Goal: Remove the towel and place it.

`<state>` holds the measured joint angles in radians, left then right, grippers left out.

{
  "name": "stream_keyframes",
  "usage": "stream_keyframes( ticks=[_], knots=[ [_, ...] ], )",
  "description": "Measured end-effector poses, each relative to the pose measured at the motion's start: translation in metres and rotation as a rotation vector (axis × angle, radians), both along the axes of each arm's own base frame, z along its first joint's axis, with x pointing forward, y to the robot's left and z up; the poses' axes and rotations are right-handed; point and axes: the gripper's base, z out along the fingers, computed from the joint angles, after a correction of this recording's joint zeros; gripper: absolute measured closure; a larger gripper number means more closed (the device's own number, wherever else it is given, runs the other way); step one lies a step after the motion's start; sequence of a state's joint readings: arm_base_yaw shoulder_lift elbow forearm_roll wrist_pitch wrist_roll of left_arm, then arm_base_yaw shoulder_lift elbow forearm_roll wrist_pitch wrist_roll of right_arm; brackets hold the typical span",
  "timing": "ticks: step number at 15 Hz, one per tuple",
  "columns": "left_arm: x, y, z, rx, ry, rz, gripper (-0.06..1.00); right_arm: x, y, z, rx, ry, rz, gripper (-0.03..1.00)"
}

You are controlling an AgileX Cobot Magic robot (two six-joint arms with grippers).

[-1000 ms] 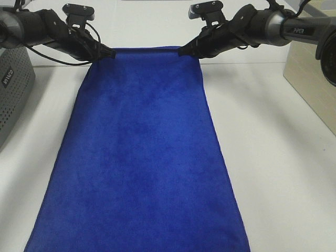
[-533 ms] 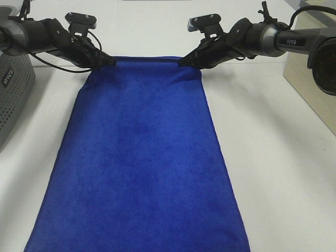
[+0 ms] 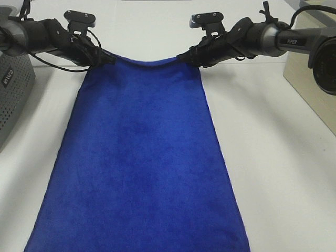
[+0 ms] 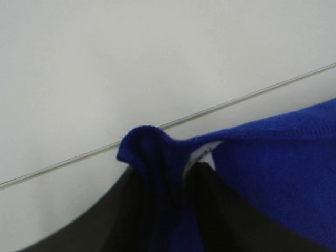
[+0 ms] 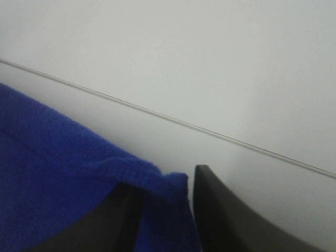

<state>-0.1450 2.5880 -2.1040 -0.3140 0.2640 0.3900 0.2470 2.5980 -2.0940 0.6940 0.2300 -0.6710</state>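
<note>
The royal-blue towel (image 3: 142, 157) lies lengthwise down the white table (image 3: 273, 157), from the far middle to the near edge of the high view. My left gripper (image 3: 106, 58) is opening at its far left corner, and my right gripper (image 3: 187, 56) is opening at its far right corner. Both corners are raised and the far edge sags between them. The left wrist view shows the towel corner (image 4: 157, 157) bunched between the black fingers (image 4: 126, 210), with a small white tag (image 4: 202, 153) beside it. The right wrist view shows the other corner (image 5: 157, 199) loose between the parting fingers (image 5: 220, 210).
A grey perforated box (image 3: 11, 89) stands at the left edge of the table. A pale wooden box (image 3: 315, 79) stands at the right edge. A thin seam line (image 4: 220, 105) crosses the table beyond the towel's far edge.
Both grippers have lowered the far corners slightly, so the towel's far edge, straight before, now sags in the middle. The rest of the towel has not moved.
</note>
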Motion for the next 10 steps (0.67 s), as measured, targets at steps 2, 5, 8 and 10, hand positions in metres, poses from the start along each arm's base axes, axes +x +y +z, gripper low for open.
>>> stream_keyframes(
  ticks=[2, 5, 8, 10],
  knots=[
    [0.001, 0.000, 0.001, 0.001, -0.010, 0.002, 0.35, -0.001, 0.001, -0.001, 0.008, 0.021, 0.010, 0.36],
    [0.001, 0.000, 0.001, 0.000, -0.011, 0.003, 0.16, -0.008, 0.000, -0.004, 0.022, 0.114, 0.066, 0.29],
    [-0.005, -0.001, 0.009, 0.006, 0.059, -0.028, 0.14, -0.013, -0.014, 0.018, 0.038, 0.180, 0.114, 0.28],
    [-0.016, -0.003, 0.033, 0.009, 0.174, -0.073, 0.14, -0.026, -0.028, 0.062, 0.039, 0.270, 0.171, 0.28]
  ],
)
